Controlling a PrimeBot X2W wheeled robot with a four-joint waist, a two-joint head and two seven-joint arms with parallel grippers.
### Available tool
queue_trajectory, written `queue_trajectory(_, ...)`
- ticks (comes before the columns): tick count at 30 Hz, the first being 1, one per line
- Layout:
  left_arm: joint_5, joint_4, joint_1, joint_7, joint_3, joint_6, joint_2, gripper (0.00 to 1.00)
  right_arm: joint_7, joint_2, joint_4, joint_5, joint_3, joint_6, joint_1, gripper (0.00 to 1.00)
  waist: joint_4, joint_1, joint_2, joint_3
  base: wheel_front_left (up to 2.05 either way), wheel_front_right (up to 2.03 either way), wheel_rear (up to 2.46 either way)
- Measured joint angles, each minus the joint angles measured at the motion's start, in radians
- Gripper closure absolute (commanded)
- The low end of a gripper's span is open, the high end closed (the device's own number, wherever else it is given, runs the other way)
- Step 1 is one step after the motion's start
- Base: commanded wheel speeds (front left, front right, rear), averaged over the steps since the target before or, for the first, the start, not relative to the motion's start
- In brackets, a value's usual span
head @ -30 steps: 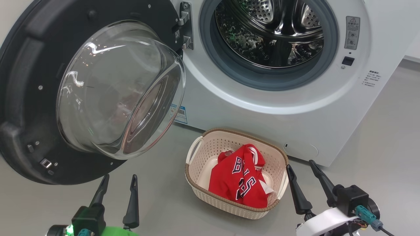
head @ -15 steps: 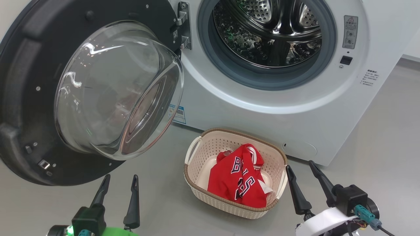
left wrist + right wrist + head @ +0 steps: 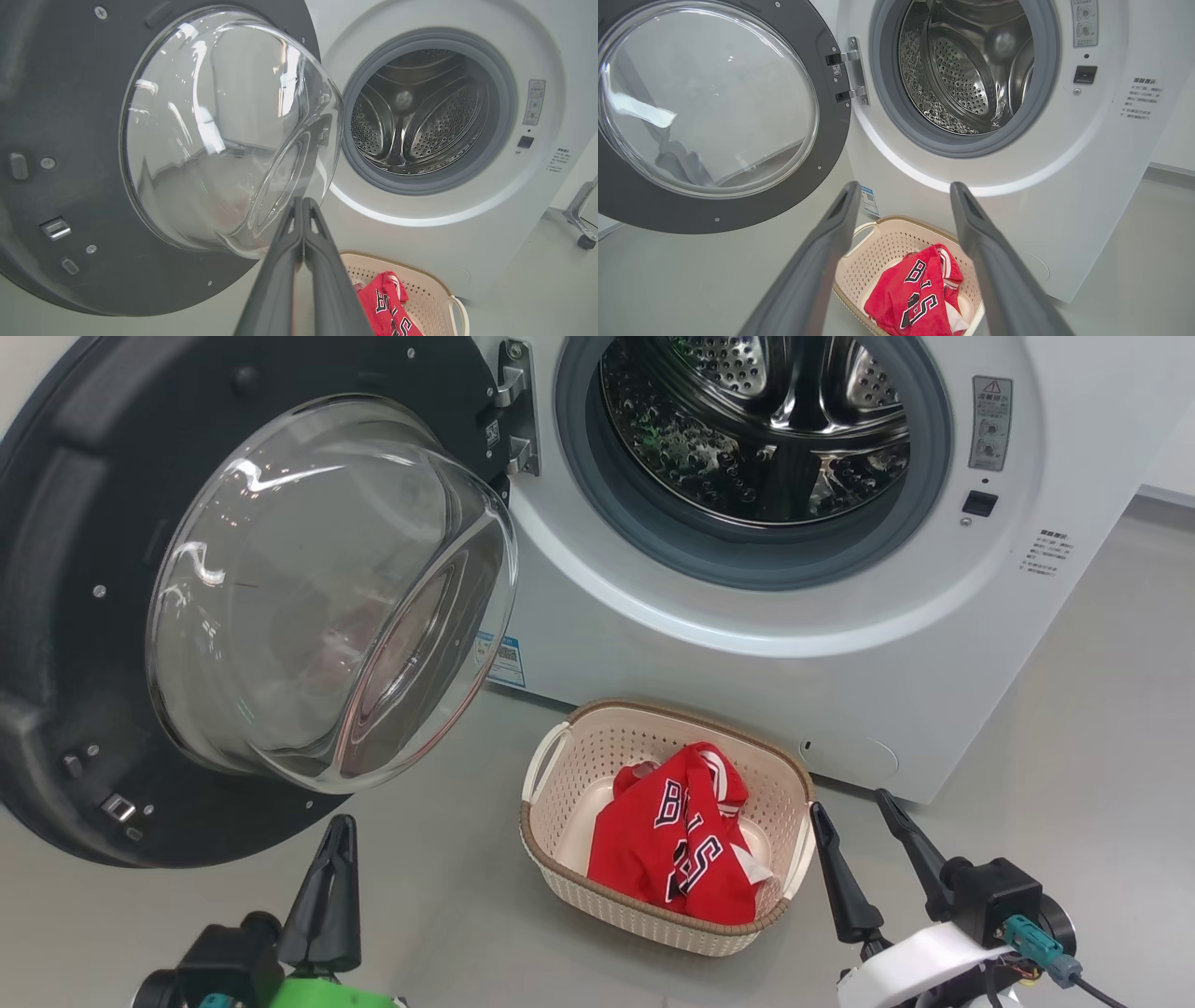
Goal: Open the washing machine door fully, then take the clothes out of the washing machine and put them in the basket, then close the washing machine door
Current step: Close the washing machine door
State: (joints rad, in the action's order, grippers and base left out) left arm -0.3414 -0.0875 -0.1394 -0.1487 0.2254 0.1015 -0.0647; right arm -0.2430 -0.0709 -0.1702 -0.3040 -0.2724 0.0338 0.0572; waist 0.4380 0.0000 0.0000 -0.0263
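Looking down from the head camera, I see the washing machine door swung wide open at nine o'clock, its glass bowl bulging toward me. The washing machine spans twelve to two o'clock, with its steel drum open to view. The basket sits on the grey floor at six o'clock, just in front of the machine. The clothes (a red jersey with white-edged black lettering) are heaped inside it. At seven o'clock, the left gripper has its two fingers pressed together on nothing, below the door's lower edge. At five o'clock, the right gripper has its fingers spread and holds nothing, just beside the basket's right end.

From the left wrist camera, the pressed-together fingers rise at six o'clock. Their tips overlap the bowl's lower rim, and I cannot tell if they touch it. The drum is at two o'clock, the basket and clothes at five.

From the right wrist camera, the spread fingers frame the basket and clothes at six o'clock, apart from both. The door is at ten o'clock, the drum at one.
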Motion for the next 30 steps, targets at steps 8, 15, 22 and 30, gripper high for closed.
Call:
queue_trajectory(8, -0.256, -0.068, 0.006, -0.038, -0.032, -0.069, 0.015, 1.0, 0.001, -0.001, 0.003, 0.0, 0.001, 0.0, -0.017, 0.0, -0.011, 0.0, 0.0, -0.023, 0.0, 0.0, 0.0)
queue_trajectory(15, -0.6, -0.136, 0.028, -0.048, -0.068, -0.12, 0.016, 1.0, 0.001, -0.005, 0.005, 0.0, 0.004, 0.0, -0.017, 0.0, -0.013, 0.0, 0.0, -0.029, 0.0, 0.0, 0.0)
queue_trajectory(22, -0.897, -0.196, 0.105, -0.068, -0.123, -0.17, 0.018, 1.0, 0.001, -0.009, 0.009, 0.0, 0.008, 0.0, -0.028, 0.0, -0.014, 0.0, 0.0, -0.038, 0.0, 0.0, 0.0)
queue_trajectory(30, -0.958, -0.204, 0.197, -0.066, -0.263, -0.176, 0.019, 1.0, 0.009, -0.016, 0.024, 0.0, 0.01, -0.001, -0.028, 0.0, -0.01, 0.0, 0.0, -0.054, 0.0, 0.0, 0.0)
